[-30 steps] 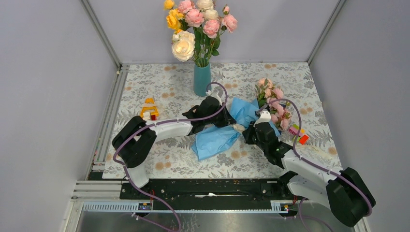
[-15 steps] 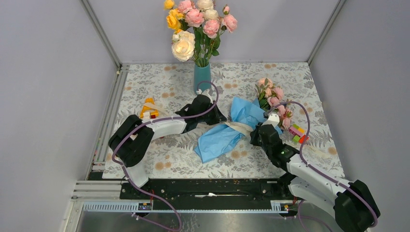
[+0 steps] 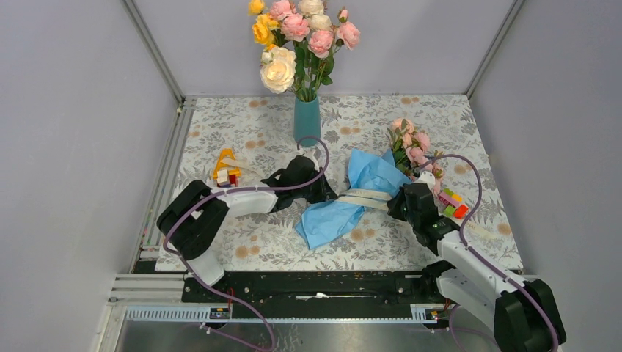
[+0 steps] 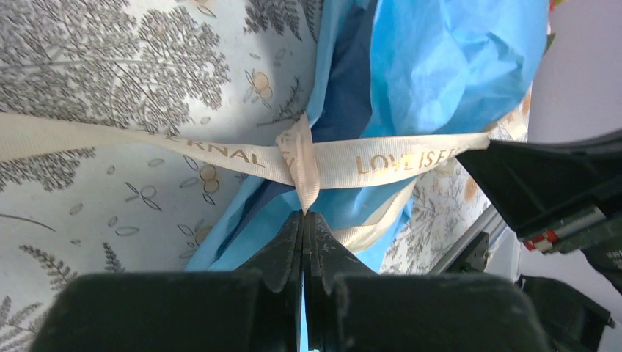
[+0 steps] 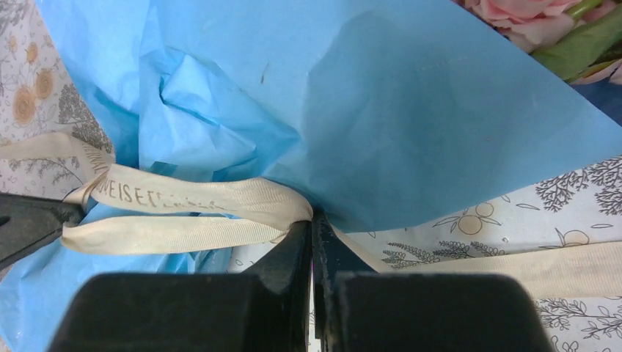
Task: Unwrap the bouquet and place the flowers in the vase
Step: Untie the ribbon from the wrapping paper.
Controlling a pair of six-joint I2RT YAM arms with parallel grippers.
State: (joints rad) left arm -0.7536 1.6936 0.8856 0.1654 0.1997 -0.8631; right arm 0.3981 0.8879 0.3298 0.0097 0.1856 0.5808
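**Left claw**: my fingers are pressed together, nipping the cream ribbon at its knot. The tail of the knot runs straight into my tips.

**Right claw**: my fingers are together, clamped on the same ribbon where its loop meets the edge of the blue paper.

**The bouquet**: it lies flat on the table between my two claws, with the ribbon drawn tight across its waist from one claw to the other. Its crumpled tail spreads on the near side of my left claw (light blue outside, navy showing in the folds).

**The flowers**: small pink heads with green leaves, poking from the far end of the paper. They sit just beyond my right claw and close beside it.

**The vase**: it stands upright beyond my left claw, apart from it and close to the table's back edge. It holds a larger rose bunch.

**Coloured blocks**: these lie just outboard of my right claw, between it and the table's right edge.

**Orange-and-yellow toy**: it sits outboard of my left claw, beyond my forearm.

**Room to move**: there is bare patterned table on the near side of both claws, up to the front edge. More lies open beyond my right claw, past the flowers toward the back corner. Grey walls close the left, right and back edges.
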